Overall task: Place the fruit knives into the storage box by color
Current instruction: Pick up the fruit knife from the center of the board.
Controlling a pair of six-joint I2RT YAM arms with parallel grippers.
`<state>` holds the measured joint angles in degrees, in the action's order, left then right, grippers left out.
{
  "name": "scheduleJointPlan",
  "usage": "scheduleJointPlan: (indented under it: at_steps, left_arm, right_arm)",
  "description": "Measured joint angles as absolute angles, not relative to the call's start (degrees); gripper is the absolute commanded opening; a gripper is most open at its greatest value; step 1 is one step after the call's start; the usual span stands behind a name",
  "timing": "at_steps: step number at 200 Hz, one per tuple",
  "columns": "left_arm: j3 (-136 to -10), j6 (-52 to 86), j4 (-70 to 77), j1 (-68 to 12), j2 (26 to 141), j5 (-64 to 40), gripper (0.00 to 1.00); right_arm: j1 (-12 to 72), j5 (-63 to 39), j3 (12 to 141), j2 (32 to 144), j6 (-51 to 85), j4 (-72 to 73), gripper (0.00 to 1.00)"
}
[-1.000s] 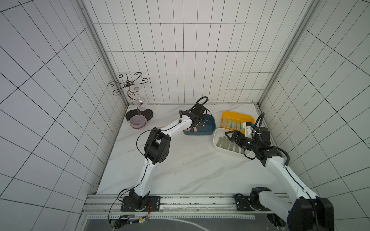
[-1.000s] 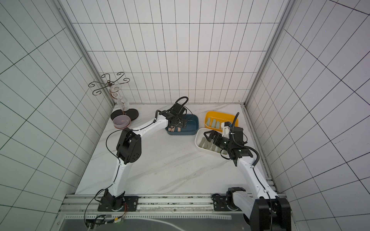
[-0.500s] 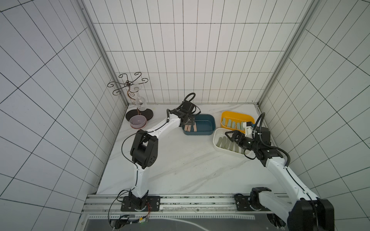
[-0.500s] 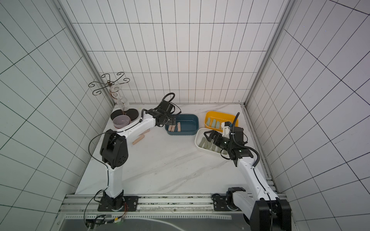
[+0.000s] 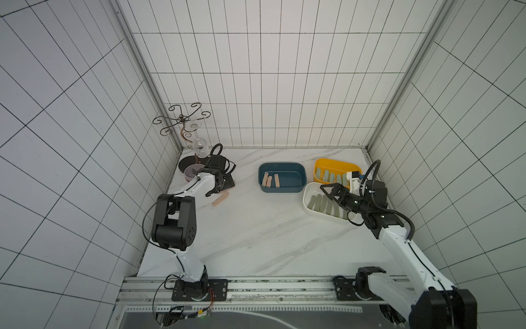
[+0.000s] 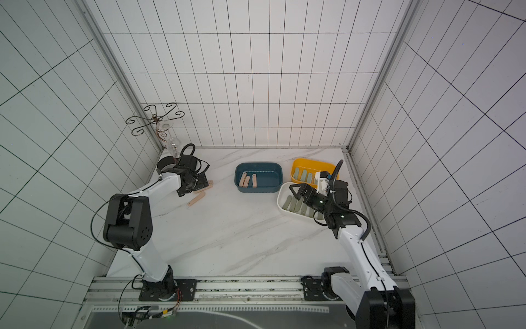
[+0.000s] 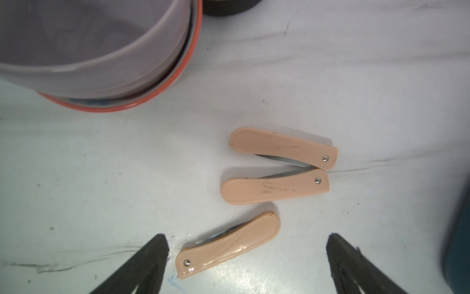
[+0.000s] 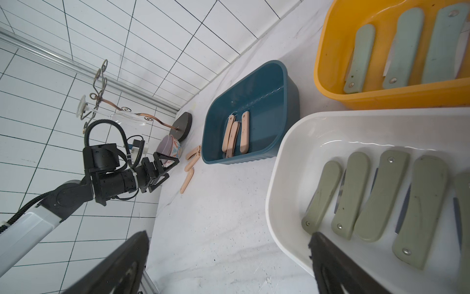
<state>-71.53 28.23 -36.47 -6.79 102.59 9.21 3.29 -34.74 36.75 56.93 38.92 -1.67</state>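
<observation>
Left wrist view shows left fingers (image 7: 142, 267) apart around a peach knife (image 7: 229, 244); right fingers (image 8: 119, 269) apart too.

The surface (image 5: 256, 233) is white with thin grey streaks. The blue box (image 5: 281, 189) has peach-pink knives (image 5: 269, 180) in it. The yellow box (image 5: 327, 162) has pale mint knives (image 8: 404, 48). The white box (image 8: 318, 132) has olive green knives (image 8: 381, 196). By the black left gripper (image 7: 246, 239) lie three loose peach-pink knives (image 7: 274, 188) and a purple bowl (image 7: 101, 51) with an orange-red edge.
</observation>
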Motion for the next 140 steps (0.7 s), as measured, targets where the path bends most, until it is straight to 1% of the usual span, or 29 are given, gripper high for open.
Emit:
scheduleJointPlan:
  at_steps: [71, 140]
  left_arm:
    - [-67.8, 26.4, -32.3, -5.4, 108.2, 7.9, 0.97]
    - [-64.7, 26.0, -27.4, -6.2, 106.4, 4.7, 0.97]
  right_arm:
    - [3.3, -34.8, 36.8, 54.5, 39.6, -1.3, 1.00]
    - [3.3, -34.8, 36.8, 53.8, 39.5, -1.4, 1.00]
